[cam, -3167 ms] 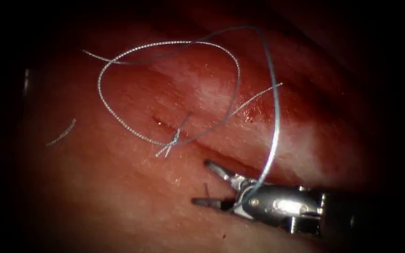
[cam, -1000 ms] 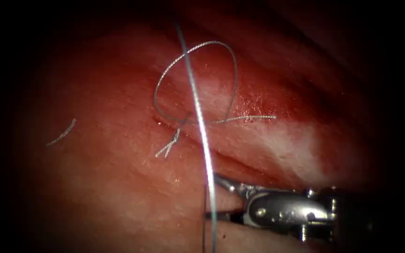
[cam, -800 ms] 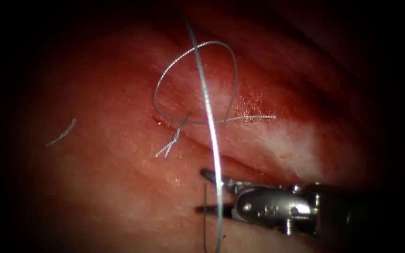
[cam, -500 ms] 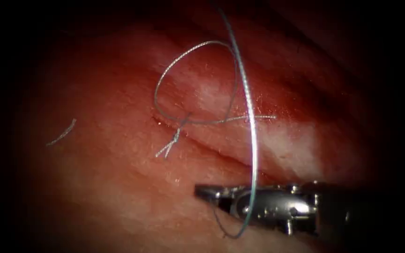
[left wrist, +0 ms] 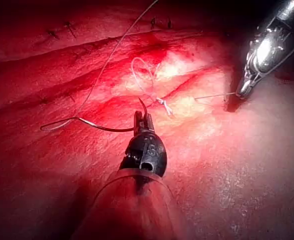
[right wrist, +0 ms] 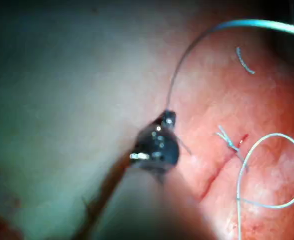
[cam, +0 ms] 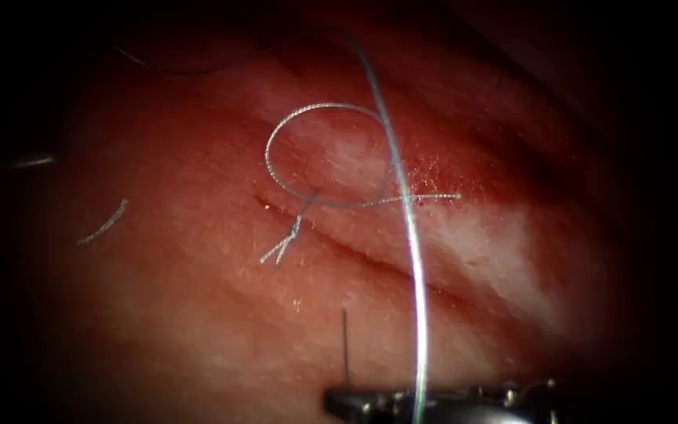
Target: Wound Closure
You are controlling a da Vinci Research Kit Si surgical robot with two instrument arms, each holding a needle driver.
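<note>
Right pincer (cam: pixel 355 398) pinching thread (cam: pixel 416 314) below the cut (cam: pixel 355 251), left pincer (left wrist: pixel 143 119) pinching the needle (left wrist: pixel 143 106) near the knot (cam: pixel 292 232), needle clear of tissue (cam: pixel 198 314).

My right tool (cam: pixel 370 400) is polished metal with bright glints; my left tool (left wrist: pixel 143 122) looks darker, a glossy black head. The tissue (cam: pixel 198 314) is wet and shiny, finely pebbled, with pale matt patches toward 3 o'clock. The thread (cam: pixel 413 298) looks smooth and gleaming where taut, braided and dull in its loop at 12 o'clock. The needle (left wrist: pixel 114 129) is thin dark metal.
</note>
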